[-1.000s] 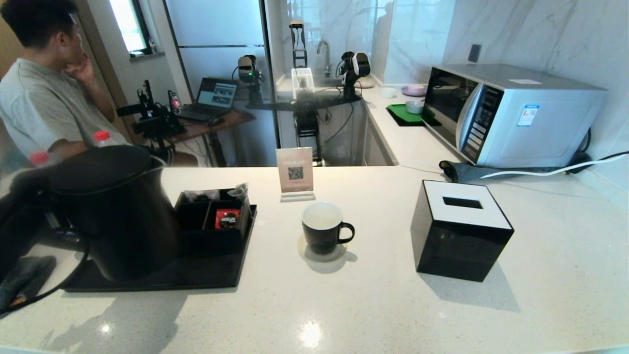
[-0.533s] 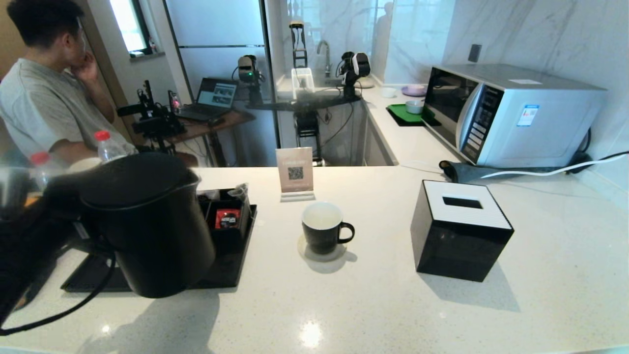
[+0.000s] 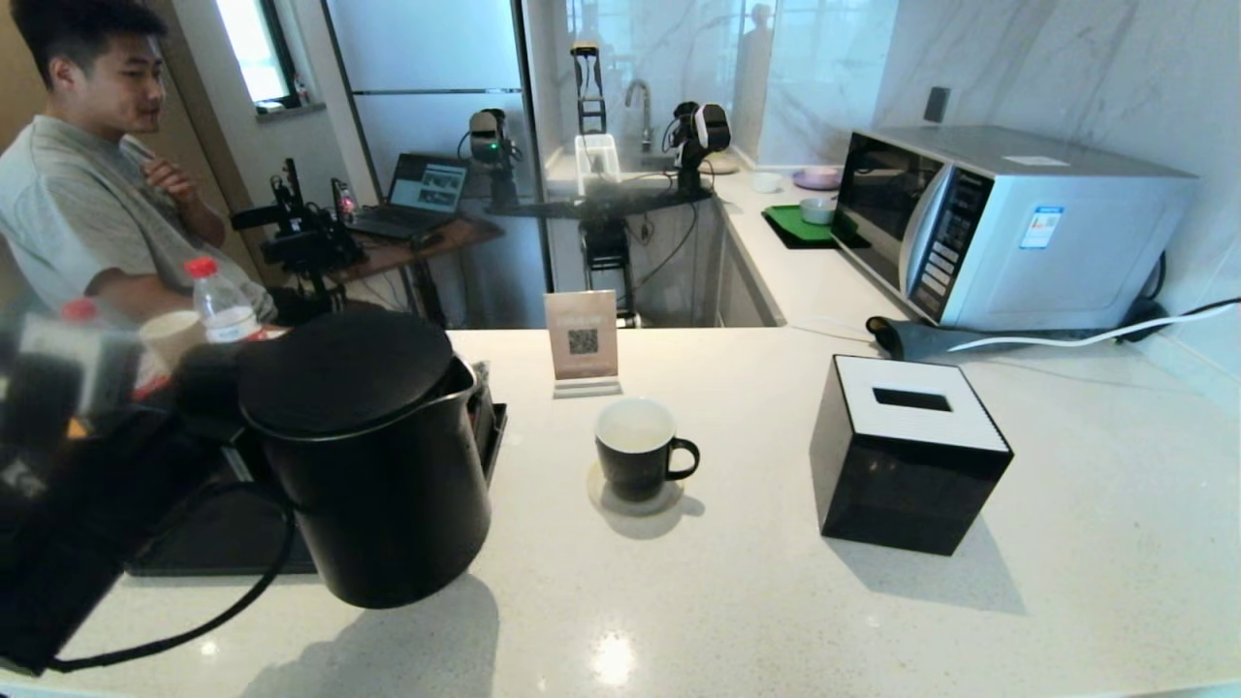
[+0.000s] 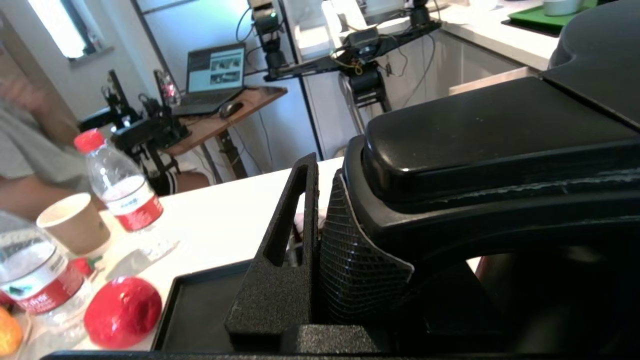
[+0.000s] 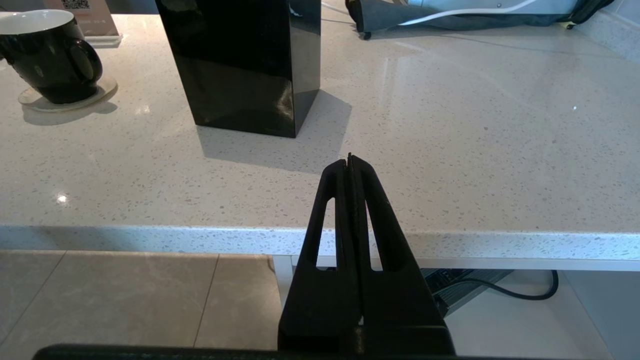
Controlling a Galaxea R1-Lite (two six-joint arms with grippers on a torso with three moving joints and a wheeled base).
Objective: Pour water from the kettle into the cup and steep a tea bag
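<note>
The left claw (image 4: 320,235), clamped on the kettle's (image 3: 373,465) handle, holds it above the surface (image 3: 776,601) short of the cup (image 3: 637,451); pouring and steeping remain, the right claw (image 5: 350,162) closed and idle.

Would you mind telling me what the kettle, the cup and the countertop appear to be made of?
The kettle looks like matte black plastic or coated metal: dull, almost no reflections. The cup looks like glazed ceramic: glossy black outside, white inside, with sharp highlights in the right wrist view. The countertop looks like polished speckled stone or quartz composite, showing bright glare spots.
</note>
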